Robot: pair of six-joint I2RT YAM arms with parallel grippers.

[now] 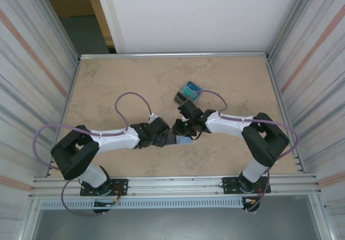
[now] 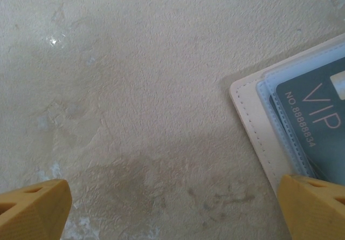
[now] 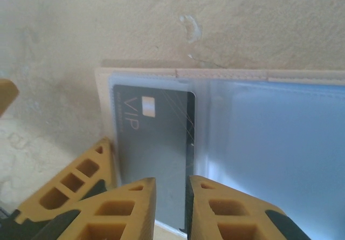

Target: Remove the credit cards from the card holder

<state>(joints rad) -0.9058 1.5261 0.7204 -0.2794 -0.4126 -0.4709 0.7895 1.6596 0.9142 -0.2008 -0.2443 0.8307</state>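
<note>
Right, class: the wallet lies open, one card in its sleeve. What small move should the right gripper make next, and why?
Probably draw the VIP card back out of its clear sleeve. The right gripper sits nearly closed at the card's near edge, and the left gripper has a finger at the card holder corner, likely steadying it.

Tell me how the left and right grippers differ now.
The left gripper has its jaws wide apart; the right gripper has them almost shut. The left gripper has one finger at the tan edge of the card holder; the right gripper is over the dark credit card in its sleeve. Both have yellow fingers, low by the holder.
</note>
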